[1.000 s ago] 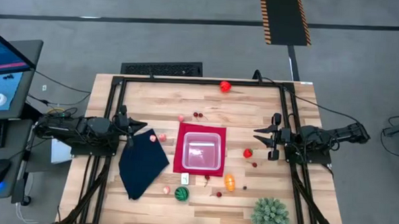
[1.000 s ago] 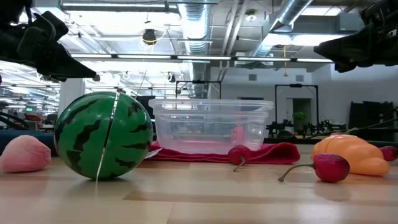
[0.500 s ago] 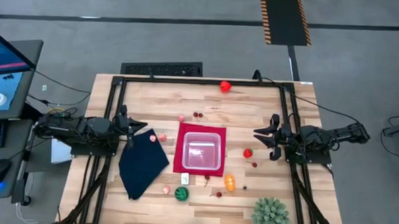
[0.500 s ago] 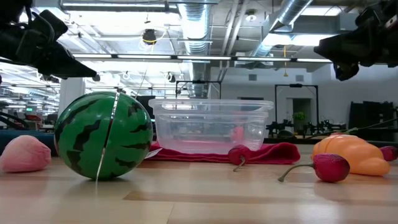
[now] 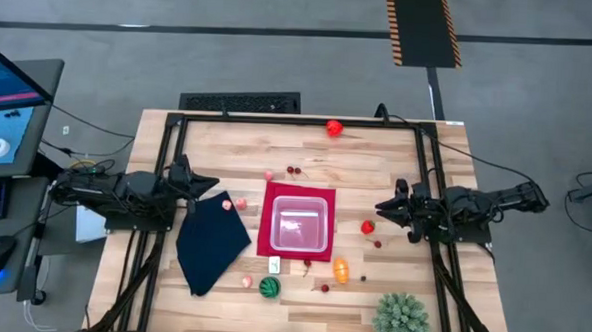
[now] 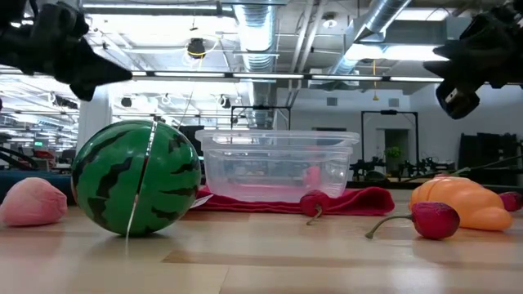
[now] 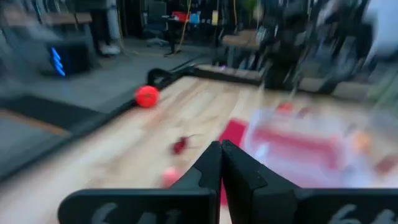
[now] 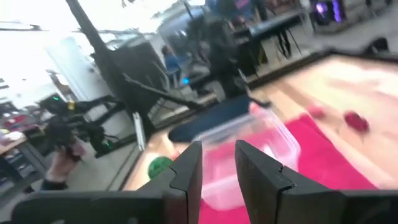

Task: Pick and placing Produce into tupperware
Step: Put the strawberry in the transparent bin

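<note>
Both arms reach level toward the clear, round-cornered plastic tupperware (image 5: 298,224) between them, left claw (image 5: 213,185) pressed together, right claw (image 5: 380,205) slightly spread and empty.

Navy cloth (image 5: 210,244) left of red mat (image 5: 266,247); spiky plant ball (image 5: 401,321) near corner.

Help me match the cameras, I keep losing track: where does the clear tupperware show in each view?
High view: tupperware at the table's middle, on the red mat.
Low view: centre, behind the striped green ball.
Left wrist view: blurred, at the right.
Right wrist view: middle, beyond the fingers.
Shared landmark: the red mat under it.
</note>
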